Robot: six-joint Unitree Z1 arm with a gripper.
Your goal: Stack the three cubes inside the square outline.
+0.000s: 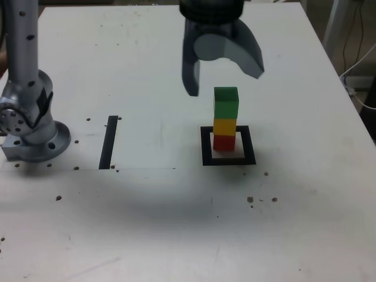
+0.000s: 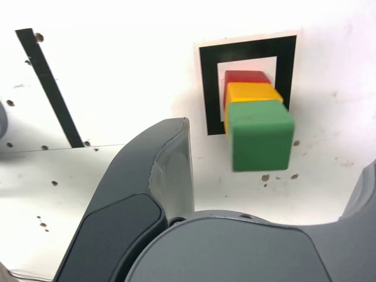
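Red cube (image 1: 224,143) at base, inside the sq. outline (image 1: 207,154) on the white table (image 1: 147,217). Yellow cube (image 1: 224,126) directly on red; green cube (image 1: 226,103) on top. All three in one upright column, approx. aligned.

Appearance: each cube one plain colour, edges straight, corners slightly rounded. Green: mid-green, top face darker than the front in ext. view. Yellow: warm, toward orange. Red: deep, partly hidden behind the other two in wrist view. Outline: flat, thick black border w/ white centre; white shows around red's base in ext. view.

My gripper (image 1: 224,82): jaws spread wide, nothing between them, held above and apart from the stack. In wrist view green's top face looks largest, w/ yellow and red peeking out behind it. Black strip (image 1: 108,142) lies flat toward ext. view's left, well apart from the outline.
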